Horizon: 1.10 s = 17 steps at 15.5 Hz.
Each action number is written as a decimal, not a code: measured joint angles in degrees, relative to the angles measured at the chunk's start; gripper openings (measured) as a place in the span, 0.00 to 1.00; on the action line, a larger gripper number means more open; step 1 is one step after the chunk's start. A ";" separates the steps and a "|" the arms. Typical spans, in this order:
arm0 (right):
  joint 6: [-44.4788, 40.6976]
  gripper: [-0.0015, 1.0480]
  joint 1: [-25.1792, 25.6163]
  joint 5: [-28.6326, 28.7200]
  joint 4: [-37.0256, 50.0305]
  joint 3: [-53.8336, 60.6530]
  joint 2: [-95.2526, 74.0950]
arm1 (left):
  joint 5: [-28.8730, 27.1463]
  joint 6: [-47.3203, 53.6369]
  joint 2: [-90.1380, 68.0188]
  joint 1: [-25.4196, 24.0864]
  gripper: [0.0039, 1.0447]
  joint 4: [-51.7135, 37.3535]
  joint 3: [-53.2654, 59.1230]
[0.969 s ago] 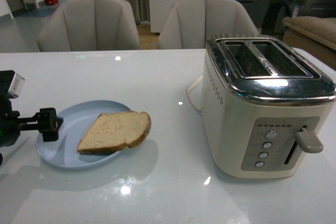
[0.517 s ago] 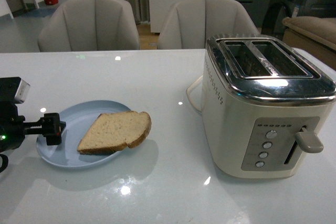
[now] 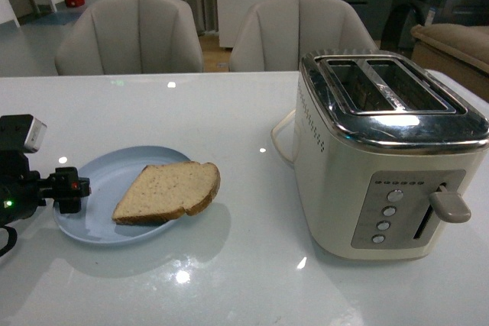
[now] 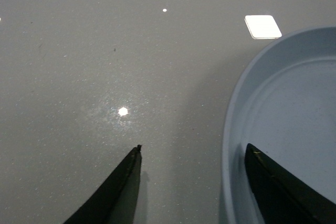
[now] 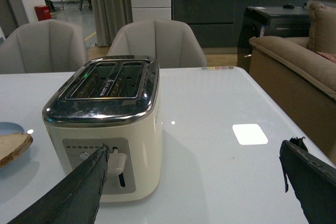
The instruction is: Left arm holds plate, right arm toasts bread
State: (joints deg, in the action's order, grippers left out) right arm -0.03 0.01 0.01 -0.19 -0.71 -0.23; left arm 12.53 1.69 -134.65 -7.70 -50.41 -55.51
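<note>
The pale-blue plate [image 3: 95, 215] lies on the white table at the front left, and the slice of bread [image 3: 168, 191] rests on it, reaching over its right rim. My left gripper [image 3: 70, 190] is open at the plate's left edge. In the left wrist view the left gripper [image 4: 193, 148] straddles the plate's rim [image 4: 234, 108], one finger over the inside and one over the table. The cream and chrome toaster [image 3: 382, 150] stands at the right with both slots empty. My right gripper [image 5: 194, 148] hangs open beside the toaster [image 5: 102, 129], holding nothing.
Two grey chairs [image 3: 137, 32] stand behind the table's far edge. A white cord [image 3: 280, 137] loops off the toaster's left side. The toaster's lever [image 3: 449, 205] sticks out at the front right. A brown sofa [image 5: 294, 61] lies beyond the table's right edge.
My left gripper has sunk a little at the plate's left rim, and its arm has shifted slightly right. Plate, bread and toaster have not moved.
</note>
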 joint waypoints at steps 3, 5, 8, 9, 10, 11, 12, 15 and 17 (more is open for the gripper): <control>0.00 0.94 0.00 0.00 0.00 0.00 0.00 | 0.57 -0.96 0.00 -0.02 0.11 -1.29 0.09; 0.00 0.94 0.00 0.00 0.00 0.00 0.00 | 1.68 -8.22 1.33 -0.31 0.03 -1.95 1.46; 0.00 0.94 0.00 0.00 0.00 0.00 0.00 | 1.60 -10.71 5.20 -0.26 0.03 1.03 3.54; 0.00 0.94 0.00 0.00 0.00 0.00 0.00 | 1.68 -11.89 6.27 -0.28 0.03 2.67 4.00; 0.00 0.94 0.00 0.00 0.00 0.00 0.00 | 1.64 -12.68 7.48 -0.28 0.03 3.74 4.63; 0.00 0.94 0.00 0.00 0.00 0.00 0.00 | 1.36 -13.33 9.14 -0.24 0.03 5.18 5.33; 0.00 0.94 0.00 0.00 0.00 0.00 0.00 | 0.46 -13.33 11.56 0.13 0.03 7.13 6.36; 0.00 0.94 0.00 0.00 -0.02 0.00 0.00 | 0.00 -13.57 21.94 2.08 0.02 13.03 9.68; 0.00 0.94 0.00 0.00 0.00 0.00 0.00 | -0.09 -13.97 29.64 3.52 0.02 18.27 10.95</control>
State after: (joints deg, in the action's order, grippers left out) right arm -0.03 0.01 0.01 -0.19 -0.71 -0.23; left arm 12.45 -12.27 -105.01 -4.19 -32.14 -44.56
